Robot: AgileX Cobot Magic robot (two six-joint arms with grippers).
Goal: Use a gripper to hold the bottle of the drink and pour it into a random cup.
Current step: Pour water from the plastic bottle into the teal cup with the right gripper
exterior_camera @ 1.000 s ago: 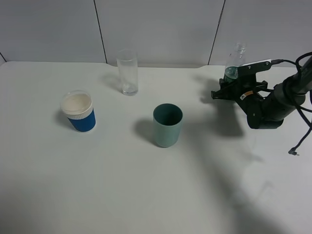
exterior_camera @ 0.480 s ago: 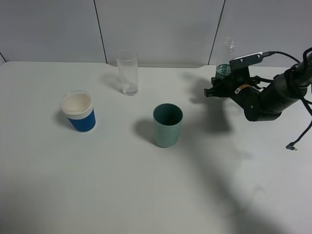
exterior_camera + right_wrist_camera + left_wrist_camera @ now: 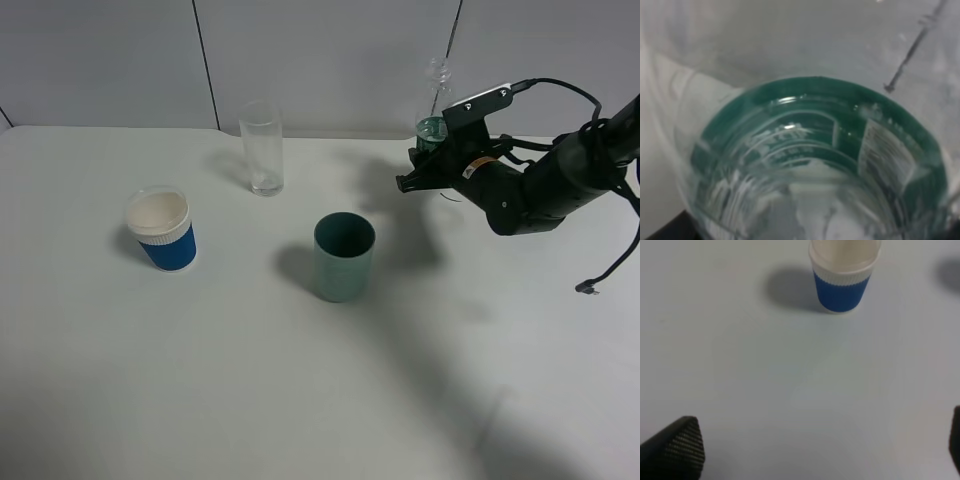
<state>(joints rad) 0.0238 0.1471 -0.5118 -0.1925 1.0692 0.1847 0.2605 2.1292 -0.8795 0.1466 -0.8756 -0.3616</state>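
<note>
While my right gripper [image 3: 425, 170] is clamped on the bottle [image 3: 434, 95], upright at the table's [image 3: 300, 400] far right, the grasp is done. Carrying it to the cup [image 3: 344, 257], well apart, and pouring are left. My left gripper [image 3: 815, 450] hangs open, empty.

Bottle label: the bottle of the drink [image 3: 433, 100] carries a dark green label [image 3: 790, 100] with a white panel [image 3: 885, 150] of fine print, too blurred to read.
Claw sticker: small orange-and-white sticker [image 3: 483, 164] on the right claw [image 3: 428, 165]; no characters legible.
Readable text: none in any view.
</note>
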